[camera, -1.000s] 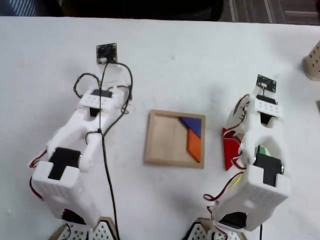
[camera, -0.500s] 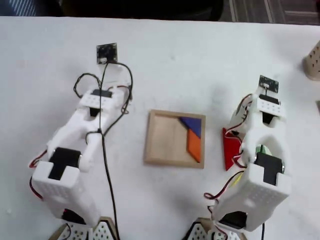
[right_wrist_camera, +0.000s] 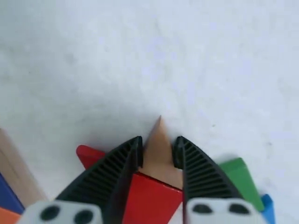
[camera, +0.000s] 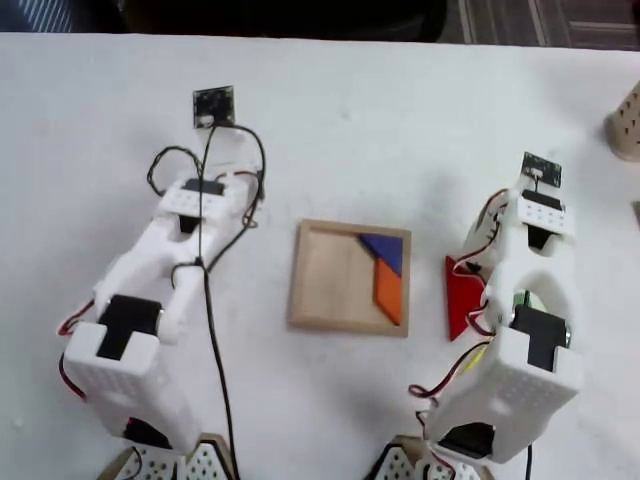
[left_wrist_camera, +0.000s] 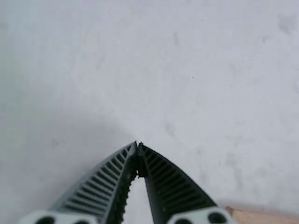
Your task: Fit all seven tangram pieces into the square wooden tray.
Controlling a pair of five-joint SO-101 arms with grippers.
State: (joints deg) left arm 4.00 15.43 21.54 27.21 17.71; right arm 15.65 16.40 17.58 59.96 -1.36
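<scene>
Right gripper (right_wrist_camera: pixel 159 141) clamped on tan piece (camera: pixel 458 296), tip jutting between fingers, right of centre beside tray (camera: pixel 330 275), left gripper (left_wrist_camera: pixel 138 148) closed, empty.

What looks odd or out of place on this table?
Nothing is damaged or spilled. One oddity: the red piece is outside the wooden tray, lying on the table beside the tan piece between the right hand's fingers. Only the blue piece and orange piece sit inside the tray.

White table (camera: pixel 380 120), evenly lit. Dark strip (camera: pixel 250 15) beyond the far edge. Grey floor with pale lines (camera: pixel 540 20) far right. Beige perforated object (camera: pixel 625 125) at the right edge.
</scene>
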